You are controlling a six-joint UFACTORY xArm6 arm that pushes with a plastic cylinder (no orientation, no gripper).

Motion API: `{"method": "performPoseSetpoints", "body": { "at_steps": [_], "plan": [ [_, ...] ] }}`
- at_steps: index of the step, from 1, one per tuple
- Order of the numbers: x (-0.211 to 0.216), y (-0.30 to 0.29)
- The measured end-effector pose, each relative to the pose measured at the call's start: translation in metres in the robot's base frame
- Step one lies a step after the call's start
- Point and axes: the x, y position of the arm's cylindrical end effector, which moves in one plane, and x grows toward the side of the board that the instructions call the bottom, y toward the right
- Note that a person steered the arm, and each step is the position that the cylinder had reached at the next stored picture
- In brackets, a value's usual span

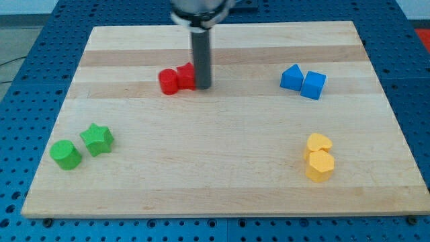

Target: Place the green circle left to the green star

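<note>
The surface carries four pairs of blocks. The green circle is located at the view's lower left, a small gap from the green star on its right. Two red blocks are positioned at top centre, with my tip against their right side. Two blue blocks are found at upper right, two yellow blocks at lower right.

1. The rod runs out of the view's top edge, its upper part blurred.
2. The rod hides part of the right red block, but its shape can be told as a star.
</note>
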Motion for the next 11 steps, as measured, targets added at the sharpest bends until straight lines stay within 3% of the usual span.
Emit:
{"method": "performPoseSetpoints", "body": {
  "at_steps": [3, 5, 6, 7, 8, 9, 10, 11],
  "plan": [
    [-0.001, -0.124],
    [0.006, 0.006],
    [0.089, 0.032],
    [0.213, -0.025],
    [0.232, -0.111],
    [0.214, -0.183],
    [0.168, -0.209],
    [0.15, -0.178]
  ]
}}
